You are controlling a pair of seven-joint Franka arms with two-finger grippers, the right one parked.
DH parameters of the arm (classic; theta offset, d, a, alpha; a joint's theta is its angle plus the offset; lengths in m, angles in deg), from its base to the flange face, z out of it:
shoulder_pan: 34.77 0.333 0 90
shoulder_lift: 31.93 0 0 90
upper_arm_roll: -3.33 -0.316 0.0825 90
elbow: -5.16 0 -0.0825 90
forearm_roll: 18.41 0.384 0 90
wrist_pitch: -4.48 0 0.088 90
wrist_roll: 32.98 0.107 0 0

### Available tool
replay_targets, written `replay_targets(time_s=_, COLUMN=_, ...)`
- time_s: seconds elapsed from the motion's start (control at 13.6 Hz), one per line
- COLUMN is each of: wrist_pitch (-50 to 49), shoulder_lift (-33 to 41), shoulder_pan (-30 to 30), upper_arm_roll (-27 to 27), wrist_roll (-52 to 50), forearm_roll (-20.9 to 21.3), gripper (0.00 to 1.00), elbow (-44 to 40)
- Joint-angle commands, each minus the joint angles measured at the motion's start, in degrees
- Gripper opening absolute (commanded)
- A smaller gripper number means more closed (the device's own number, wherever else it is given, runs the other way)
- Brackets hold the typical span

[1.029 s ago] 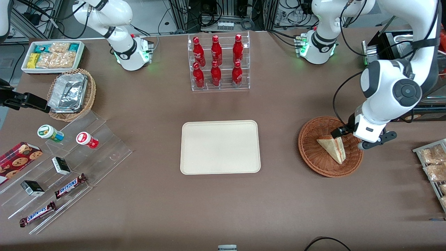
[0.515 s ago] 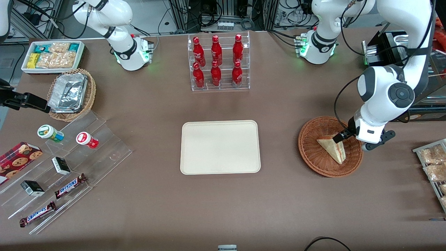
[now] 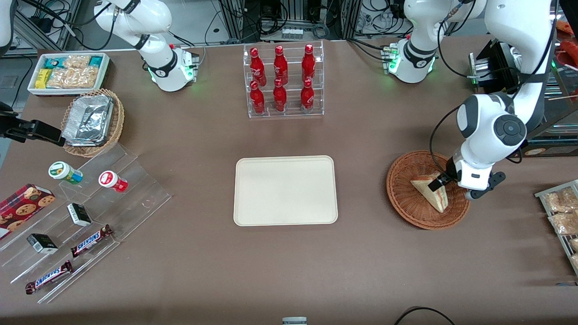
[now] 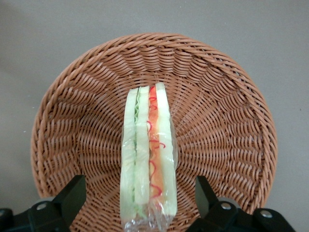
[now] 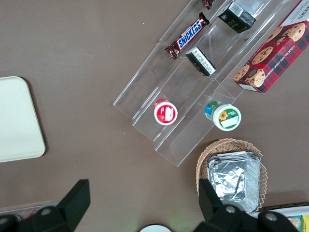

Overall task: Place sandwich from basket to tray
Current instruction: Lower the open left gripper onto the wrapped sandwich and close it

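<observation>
Sandwich: wrapped wedge, lies in wicker basket, cut side w/ red, white, green layers up toward wrist cam. Gripper: low over basket, jaws wide open, one finger each side of wedge, apparently not touching; holds nothing. Tray: well apart, toward parked arm's end. Rack of red bottles: farther from front camera than tray. Nothing between basket & tray.

bottle rack | foil-tray basket | snack bin | Snickers bars

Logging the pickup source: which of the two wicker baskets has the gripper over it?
The reddish-brown basket holding the sandwich; the open gripper straddles it. The tan basket holds foil trays.
</observation>
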Motion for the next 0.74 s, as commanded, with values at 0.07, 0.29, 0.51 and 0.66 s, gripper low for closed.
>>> replay_targets(time_s=0.07, wrist_pitch=2.6, shoulder_lift=-2.4, shoulder_pan=-0.5, upper_arm_roll=-0.1, wrist_roll=-1.8, forearm_roll=0.5, gripper=1.0, elbow=0.3)
replay_targets(time_s=0.29, wrist_pitch=2.5, shoulder_lift=-2.9, shoulder_pan=-1.0, upper_arm_roll=0.0, wrist_roll=-3.9, forearm_roll=0.2, gripper=0.94, elbow=0.4)
replay_targets(time_s=0.51, wrist_pitch=2.5, shoulder_lift=-3.0, shoulder_pan=-1.3, upper_arm_roll=0.1, wrist_roll=-7.8, forearm_roll=0.3, gripper=0.0, elbow=1.0)
replay_targets(time_s=0.66, wrist_pitch=2.4, shoulder_lift=-3.0, shoulder_pan=-1.3, upper_arm_roll=0.1, wrist_roll=-7.7, forearm_roll=0.3, gripper=0.0, elbow=0.9)
